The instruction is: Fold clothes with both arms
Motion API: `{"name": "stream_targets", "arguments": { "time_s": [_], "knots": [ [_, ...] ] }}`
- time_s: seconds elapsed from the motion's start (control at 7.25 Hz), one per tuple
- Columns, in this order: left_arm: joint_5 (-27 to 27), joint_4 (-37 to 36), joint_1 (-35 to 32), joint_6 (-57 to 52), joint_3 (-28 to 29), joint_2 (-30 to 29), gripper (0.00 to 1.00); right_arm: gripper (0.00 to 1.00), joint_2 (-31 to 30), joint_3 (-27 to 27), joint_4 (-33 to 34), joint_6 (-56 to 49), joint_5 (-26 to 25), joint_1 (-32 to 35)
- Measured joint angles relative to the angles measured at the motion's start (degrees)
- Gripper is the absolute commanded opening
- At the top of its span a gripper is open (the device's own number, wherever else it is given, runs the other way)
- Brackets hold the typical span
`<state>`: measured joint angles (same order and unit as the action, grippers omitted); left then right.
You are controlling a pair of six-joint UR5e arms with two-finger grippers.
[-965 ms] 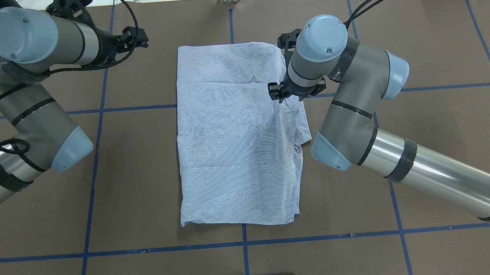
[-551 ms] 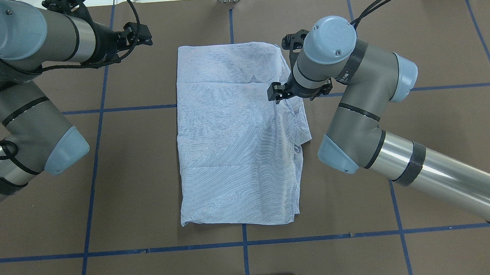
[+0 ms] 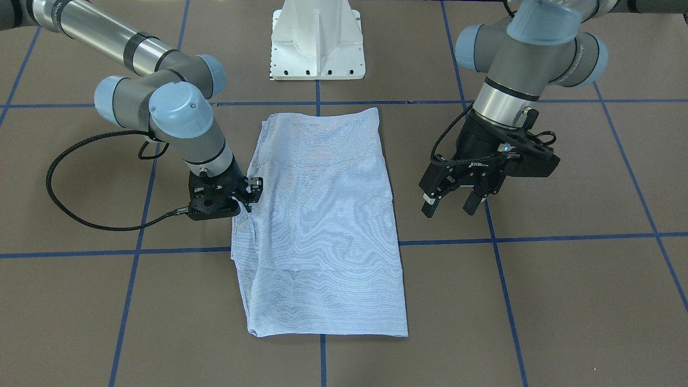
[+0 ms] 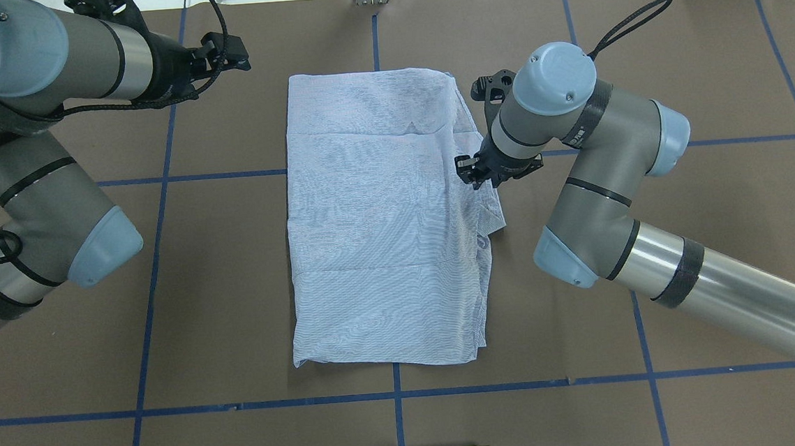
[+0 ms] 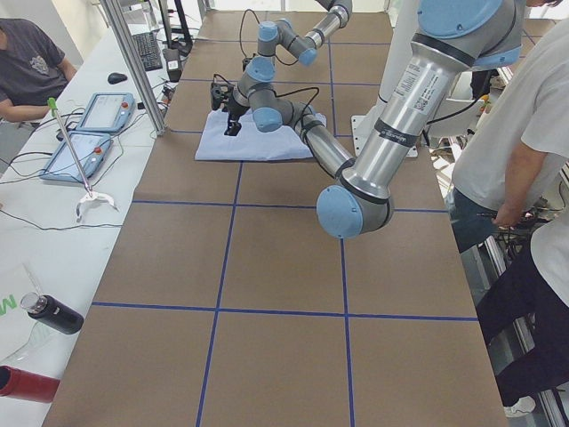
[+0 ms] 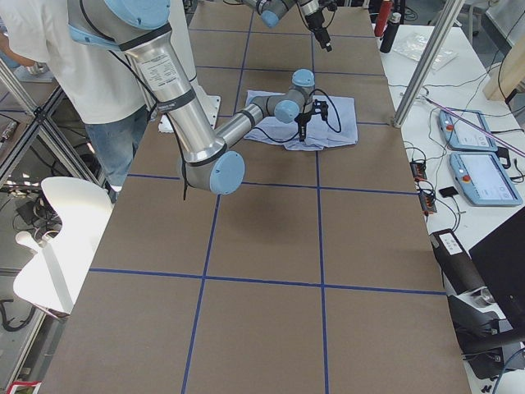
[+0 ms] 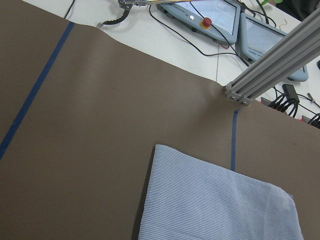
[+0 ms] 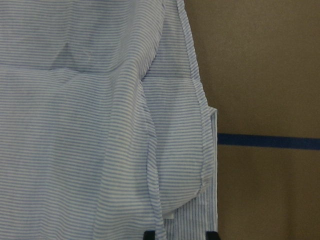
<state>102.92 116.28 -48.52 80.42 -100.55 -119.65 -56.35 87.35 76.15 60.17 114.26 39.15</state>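
Over shirt point(image 4: 384, 238) edge, right jaws parted

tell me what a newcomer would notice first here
The light blue striped shirt, folded into a rectangle, lies in the middle of the brown table. The right gripper sits low over its rumpled right edge; the left gripper hangs open off to the shirt's other side.
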Motion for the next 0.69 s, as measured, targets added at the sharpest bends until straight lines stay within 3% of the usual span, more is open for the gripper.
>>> {"name": "stream_targets", "arguments": {
  "time_s": [0.41, 0.69],
  "knots": [
    [0.00, -0.02, -0.08, 0.00, -0.33, -0.07, 1.00, 0.18, 0.32, -1.73, -1.44, -0.08, 0.53, -0.17],
    [-0.06, -0.08, -0.25, 0.00, -0.42, -0.06, 1.00, 0.36, 0.79, -1.76, -1.52, -0.11, 0.60, -0.21]
  ]
}}
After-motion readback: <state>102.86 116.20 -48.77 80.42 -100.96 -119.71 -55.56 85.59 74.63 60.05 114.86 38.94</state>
